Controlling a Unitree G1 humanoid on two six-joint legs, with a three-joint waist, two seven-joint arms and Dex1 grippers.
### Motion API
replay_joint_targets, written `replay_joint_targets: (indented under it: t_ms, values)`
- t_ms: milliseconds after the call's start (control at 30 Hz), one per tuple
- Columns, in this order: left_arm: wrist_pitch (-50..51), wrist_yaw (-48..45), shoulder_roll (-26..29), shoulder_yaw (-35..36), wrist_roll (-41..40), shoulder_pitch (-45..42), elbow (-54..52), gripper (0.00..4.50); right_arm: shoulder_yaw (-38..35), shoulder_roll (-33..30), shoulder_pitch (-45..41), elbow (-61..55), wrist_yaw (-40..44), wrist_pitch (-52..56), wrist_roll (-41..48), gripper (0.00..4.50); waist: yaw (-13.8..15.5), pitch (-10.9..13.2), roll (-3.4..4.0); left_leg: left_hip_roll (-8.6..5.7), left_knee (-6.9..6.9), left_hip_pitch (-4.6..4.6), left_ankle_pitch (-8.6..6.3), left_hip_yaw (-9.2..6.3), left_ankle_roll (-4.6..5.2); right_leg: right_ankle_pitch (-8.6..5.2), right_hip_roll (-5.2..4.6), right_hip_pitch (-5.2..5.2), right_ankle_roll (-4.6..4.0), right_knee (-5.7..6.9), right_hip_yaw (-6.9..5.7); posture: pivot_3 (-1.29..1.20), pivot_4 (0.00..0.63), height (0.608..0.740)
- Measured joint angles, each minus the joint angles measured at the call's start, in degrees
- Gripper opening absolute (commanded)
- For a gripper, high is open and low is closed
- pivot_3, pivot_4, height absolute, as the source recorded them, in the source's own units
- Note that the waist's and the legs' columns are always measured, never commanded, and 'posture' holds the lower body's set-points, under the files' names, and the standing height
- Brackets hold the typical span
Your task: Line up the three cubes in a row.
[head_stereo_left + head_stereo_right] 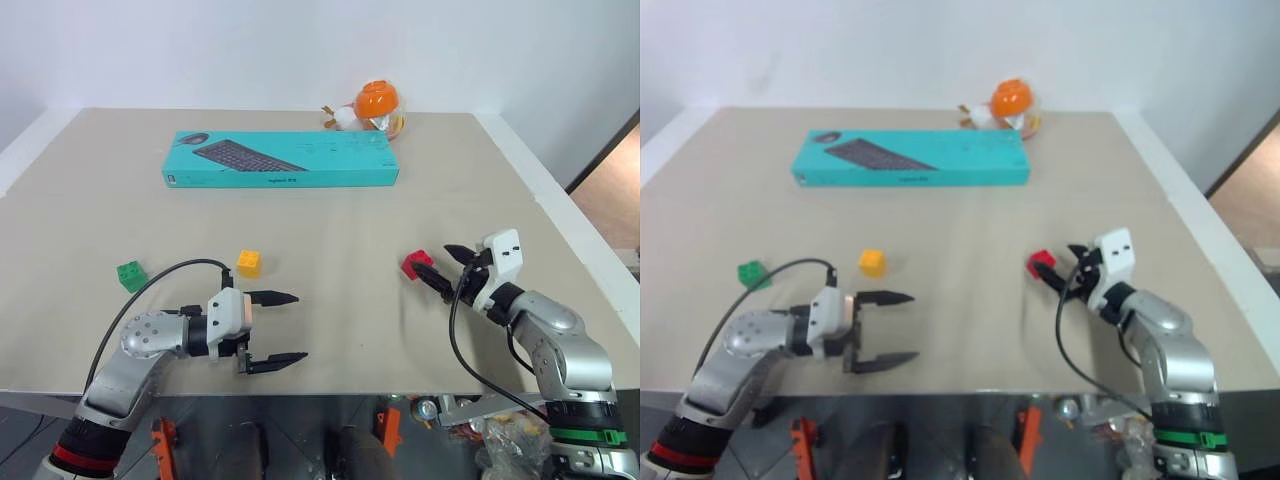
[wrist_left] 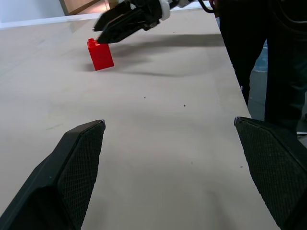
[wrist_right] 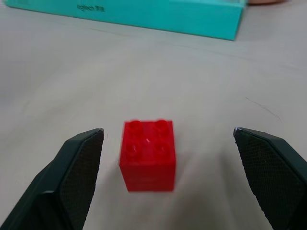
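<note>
Now, starting at the left: green cube [image 1: 131,275] sitting out beyond and to the outer side of the left gripper [image 1: 285,327], well apart from it. Yellow cube [image 1: 249,263] lying just past that gripper's far finger, near but not touching. Left gripper hanging low over the table [image 1: 320,215] near its front edge, pointing across toward the right, jaws spread wide and holding nothing; probably parked there to leave the other arm room.

Moving right: red cube [image 3: 147,155] standing studs-up on the table, directly ahead of the right gripper [image 1: 436,267] and centred between its two fingers in the right wrist view, just off the fingertips. Right gripper gaping wide too, empty, angled inward and slightly down; lining up, by the look of it, for a straddle and a pinch on the red one. No row yet: green and yellow fairly close together, red well off to the right, so red likely needing carrying over toward the other two.

Beyond both grippers, long teal keyboard box [image 1: 283,159] lying flat across the far table, with round orange and white toy [image 1: 371,106] behind its right end. Surface looking plain beige, matte, smooth. White wall behind; darker opening showing off to the far right.
</note>
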Motion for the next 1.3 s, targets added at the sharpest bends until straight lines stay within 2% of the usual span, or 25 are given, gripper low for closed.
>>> replay_joint_targets:
  t_ms: [100, 133, 200, 233, 433, 700, 800, 967, 1067, 1167, 1300]
  values:
    - [0.9, 1.0, -0.2, -0.3, 0.2, -0.1, -0.1, 4.46, 0.1, 0.1, -1.2, 1.6, 0.5, 0.4, 0.0, 4.50, 0.0, 0.0, 0.00, -0.02, 0.01, 0.00, 0.00, 0.03, 0.00, 0.02, -0.02, 0.00, 0.04, 0.00, 0.00, 0.00, 0.150, 0.740]
    - [1.1, 1.5, -0.2, -0.3, 0.2, -0.2, -0.4, 4.50, 0.2, 0.1, -1.3, 2.2, 0.7, 0.5, 0.0, 3.98, 0.0, 0.0, 0.00, -0.02, 0.01, 0.00, 0.00, 0.03, 0.00, 0.02, -0.02, 0.00, 0.04, 0.00, 0.01, 0.00, 0.150, 0.740]
    - [1.6, 1.6, -0.2, -0.3, 0.2, -0.2, -0.9, 4.50, 0.8, 0.1, -1.3, 2.9, 0.8, 0.5, -0.3, 3.81, 0.0, 0.0, 0.00, -0.02, 0.01, -0.01, 0.00, 0.04, 0.00, 0.02, -0.02, -0.01, 0.04, 0.00, 0.01, 0.00, 0.150, 0.740]
    - [1.7, 1.8, -0.2, -0.3, 0.2, -0.1, -1.2, 4.50, 1.2, 0.1, -1.3, 3.4, 0.9, 0.6, -0.5, 3.33, 0.0, 0.0, 0.00, -0.02, 0.01, -0.01, 0.00, 0.04, 0.00, 0.02, -0.02, -0.02, 0.04, 0.00, 0.02, 0.00, 0.150, 0.740]
    - [2.0, 2.3, 0.3, -0.3, 0.2, 0.4, -2.7, 4.50, 2.1, 0.3, -1.2, 4.3, 1.4, 1.0, -0.6, 1.26, 0.0, 0.0, 0.00, -0.01, 0.01, 0.00, 0.00, 0.02, 0.00, 0.02, -0.01, -0.02, 0.03, 0.02, 0.02, 0.00, 0.150, 0.740]
    - [2.0, 3.5, 0.8, -0.3, 0.2, 1.3, -2.7, 4.50, 2.3, 0.3, -1.3, 4.4, 2.0, 0.5, -0.9, 1.22, 0.0, 0.0, 0.00, -0.01, 0.01, 0.01, 0.00, 0.04, 0.00, 0.02, -0.01, -0.02, 0.03, 0.02, 0.01, 0.00, 0.150, 0.740]
    - [3.0, 6.1, 0.7, 0.2, 0.4, 2.1, -2.6, 4.50, 3.6, -1.0, -2.0, 2.0, 5.4, 1.7, -0.1, 1.22, -0.1, 0.0, 0.03, 0.01, 0.01, 0.01, 0.00, 0.06, 0.00, 0.02, 0.00, -0.06, 0.03, 0.03, 0.03, 0.00, 0.150, 0.740]
    - [4.9, 10.2, 0.2, 1.3, 0.4, 3.1, -2.6, 4.50, 10.8, -4.5, -7.8, -2.9, 13.2, 2.6, -0.5, 1.22, -0.1, 0.0, 0.04, 0.05, 0.01, 0.03, 0.00, 0.01, 0.00, 0.02, 0.03, -0.06, -0.01, 0.05, -0.03, 0.00, 0.150, 0.740]
    - [5.3, 11.3, 0.0, 2.1, 0.3, 4.2, -2.2, 4.50, 17.9, -5.2, -11.4, -3.8, 19.8, 2.7, -1.2, 1.22, -0.1, 0.0, 0.04, 0.06, 0.00, 0.02, 0.00, 0.01, 0.00, -0.01, 0.04, -0.07, -0.08, 0.06, -0.05, 0.00, 0.150, 0.740]
    - [5.1, 11.5, 0.0, 2.4, 0.5, 5.5, -1.6, 4.50, 22.8, -5.1, -15.3, -2.1, 25.1, 2.4, -2.2, 1.22, 0.0, 0.0, 0.04, 0.04, 0.00, -0.04, 0.00, 0.03, -0.01, -0.01, 0.00, -0.12, -0.07, 0.06, -0.05, 0.00, 0.150, 0.740]
    - [4.4, 12.5, 0.0, 3.3, 0.6, 7.1, -0.7, 4.50, 25.2, -4.4, -18.7, 2.3, 29.0, 0.3, -4.0, 1.22, 0.0, 0.0, 0.04, 0.01, 0.02, -0.06, 0.00, 0.04, -0.01, 0.00, -0.07, -0.12, -0.06, 0.05, -0.06, 0.00, 0.150, 0.740]
